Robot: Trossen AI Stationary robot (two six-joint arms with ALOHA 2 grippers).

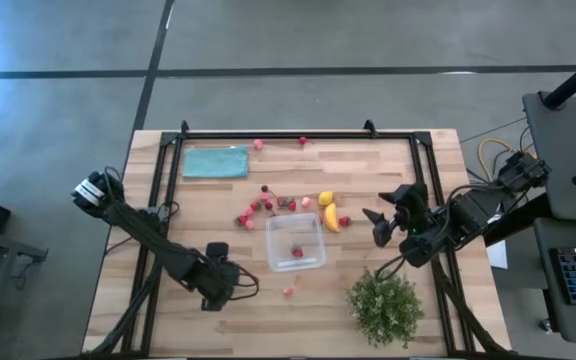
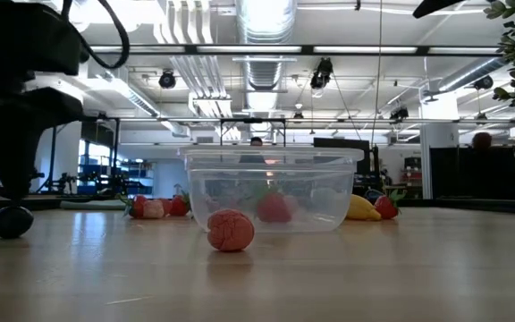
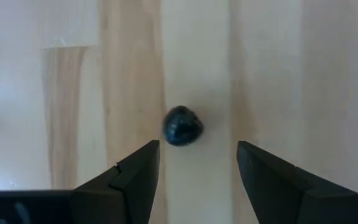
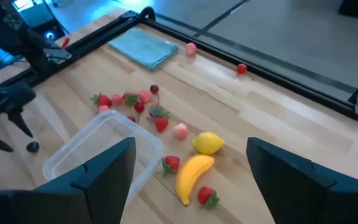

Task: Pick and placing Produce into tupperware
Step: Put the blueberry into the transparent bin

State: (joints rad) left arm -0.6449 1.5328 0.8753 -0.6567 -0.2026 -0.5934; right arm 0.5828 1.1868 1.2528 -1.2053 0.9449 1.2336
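- The tupperware (image 1: pixel 295 243) is seen upright and open near the middle of the wooden desk (image 1: pixel 218 320), with one red piece (image 1: pixel 297 252) lying inside it.
- Most of the Produce (image 1: pixel 264 205) is scattered on the desk just beyond the box, towards the teal cloth (image 1: pixel 215 162): red and pink bits in a loose cluster.
- A lemon (image 4: pixel 208 143), a banana (image 4: pixel 192 176) and two strawberries are grouped beside the box's right-hand corner.
- One pink piece (image 2: pixel 231 230) lies on the desk just in front of the box, apart from it.
- Two more small pieces (image 1: pixel 258 144) are found near the desk's far rail.
- The left end effector (image 3: pixel 197 171) is held low over the desk, left of the box, its fingers apart with a small dark ball (image 3: pixel 182 125) between and ahead of them; contact cannot be made out.
- The right end effector (image 1: pixel 380 227) is held above the desk to the right of the banana, fingers spread and empty.
- A green leafy bush (image 1: pixel 385 306) stands near the front edge, close to the right arm.
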